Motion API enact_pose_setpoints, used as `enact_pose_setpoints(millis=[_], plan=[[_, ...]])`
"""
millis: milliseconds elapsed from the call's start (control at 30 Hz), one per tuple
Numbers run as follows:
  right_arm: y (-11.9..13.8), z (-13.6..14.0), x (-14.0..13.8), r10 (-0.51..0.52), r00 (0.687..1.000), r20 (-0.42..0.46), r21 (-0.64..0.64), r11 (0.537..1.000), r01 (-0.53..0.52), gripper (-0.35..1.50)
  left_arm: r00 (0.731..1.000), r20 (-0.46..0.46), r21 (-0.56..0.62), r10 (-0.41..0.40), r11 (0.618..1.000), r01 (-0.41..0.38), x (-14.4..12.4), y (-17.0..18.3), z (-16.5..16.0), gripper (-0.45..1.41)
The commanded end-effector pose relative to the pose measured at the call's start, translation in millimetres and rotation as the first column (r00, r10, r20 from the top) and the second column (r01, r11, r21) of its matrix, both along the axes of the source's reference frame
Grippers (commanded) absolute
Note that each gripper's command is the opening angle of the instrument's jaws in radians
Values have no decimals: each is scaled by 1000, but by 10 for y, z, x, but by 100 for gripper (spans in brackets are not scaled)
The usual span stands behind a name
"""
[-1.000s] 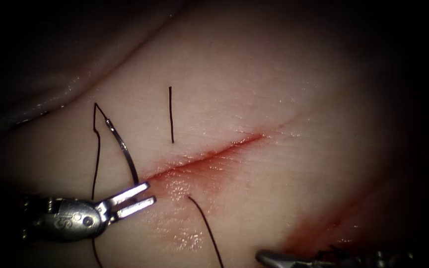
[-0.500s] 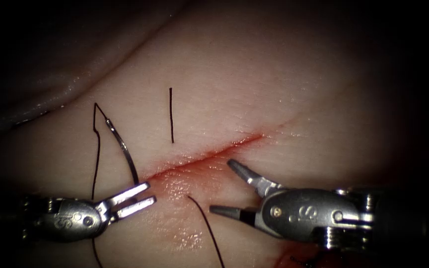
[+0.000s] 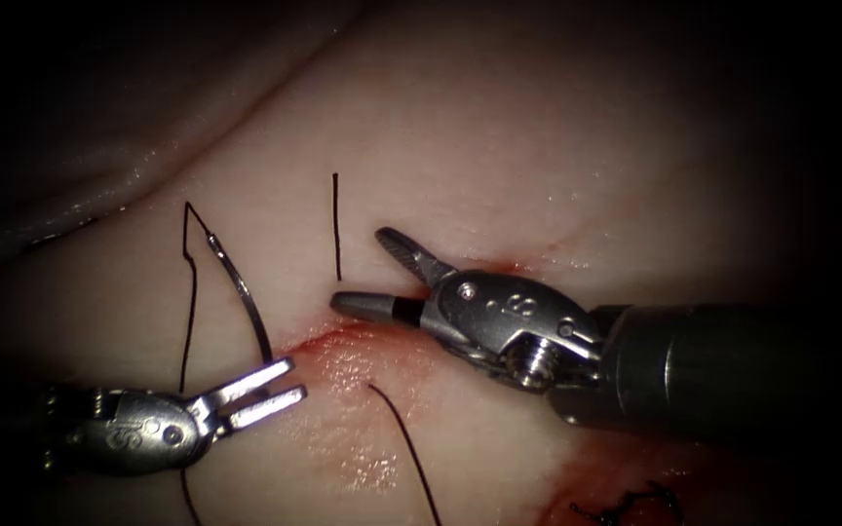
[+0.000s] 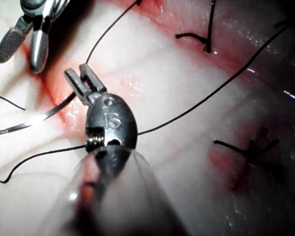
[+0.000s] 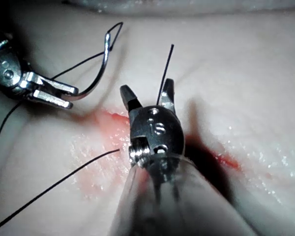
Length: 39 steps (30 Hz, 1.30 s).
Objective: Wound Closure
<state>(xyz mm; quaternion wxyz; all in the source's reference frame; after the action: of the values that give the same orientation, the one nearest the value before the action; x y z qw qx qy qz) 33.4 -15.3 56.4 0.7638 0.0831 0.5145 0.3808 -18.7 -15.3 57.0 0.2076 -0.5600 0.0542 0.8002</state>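
I see the needle (image 3: 242, 292) standing clear of the tissue (image 3: 499, 136), arching up from my left tool (image 3: 289, 378) on the left side of the cut (image 3: 363, 331). The left jaws pinch it near its pointed end, at about the left end of the cut, and the swaged end sits up and away from them. In the right wrist view the same curve (image 5: 101, 73) rises from those jaws (image 5: 69, 96). I cannot see any part of the needle buried in the tissue.

The thread (image 3: 187, 312) leaves the swaged end, kinks, then drops behind the left tool's body. Another strand (image 3: 406, 448) comes out of the tissue just right of the left jaws and runs down. A short straight thread end (image 3: 336, 226) stands above the cut, near the right tool's tips.

My right tool (image 3: 363, 270) has come in from the lower right since a second ago and now sits over the cut with its jaws spread wide, holding nothing; the lower jaw points at the foot of that short thread end.

Red fluid (image 3: 353, 365) stains the tissue between the two tools. In the left wrist view, tied stitches (image 4: 250, 150) lie beyond the left tool (image 4: 86, 81).
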Motion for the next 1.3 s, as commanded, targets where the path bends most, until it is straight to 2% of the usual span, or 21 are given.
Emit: enact_pose_setpoints(millis=[33,67,100,333,400,433,467,500,533,667,833,1033,1100,1300], plan=[[-4,16,14,-3,1000,-13,9,1000,3,126,1000,2,3,1,1000,-1,-5,-6,6,-45],[-4,22,17,-8,1000,-30,22,1000,9,119,1000,2,3,1,1000,-1,-5,-6,6,-45],[-2,29,21,-30,998,-56,24,999,31,96,1000,2,3,1,1000,-1,-5,-6,6,-45],[13,43,29,-11,998,-65,9,1000,12,96,1000,2,3,1,1000,-1,-5,-7,6,-45],[15,44,31,-8,998,-66,8,1000,8,91,1000,2,3,1,1000,-1,-5,-7,6,-45],[15,44,32,-5,998,-67,6,1000,6,82,1000,2,3,1,1000,-1,-5,-7,6,-45],[15,44,32,-5,998,-67,6,1000,5,64,1000,2,3,1,1000,-1,-5,-7,6,-45],[15,44,32,-5,998,-67,6,1000,5,29,1000,2,3,1,1000,-1,-5,-7,6,-45],[15,43,32,-3,998,-66,6,1000,4,-35,1000,2,3,1,1000,-1,-5,-7,6,-45],[16,41,32,8,998,-59,6,1000,-8,-35,1000,2,3,1,1000,-1,-5,-7,6,-45],[20,35,26,32,995,-99,-14,999,-33,-35,1000,2,2,1,1000,-1,-5,-7,6,-45],[27,12,10,80,984,-161,-21,996,-84,-35,1000,2,2,1,1000,-1,-5,-7,6,-45],[30,-4,6,91,978,-187,-25,995,-97,-35,1000,2,2,1,1000,-1,-5,-7,6,-45],[30,-21,10,84,977,-197,-52,994,-96,-35,1000,2,2,1,1000,-1,-5,-7,6,-45]])
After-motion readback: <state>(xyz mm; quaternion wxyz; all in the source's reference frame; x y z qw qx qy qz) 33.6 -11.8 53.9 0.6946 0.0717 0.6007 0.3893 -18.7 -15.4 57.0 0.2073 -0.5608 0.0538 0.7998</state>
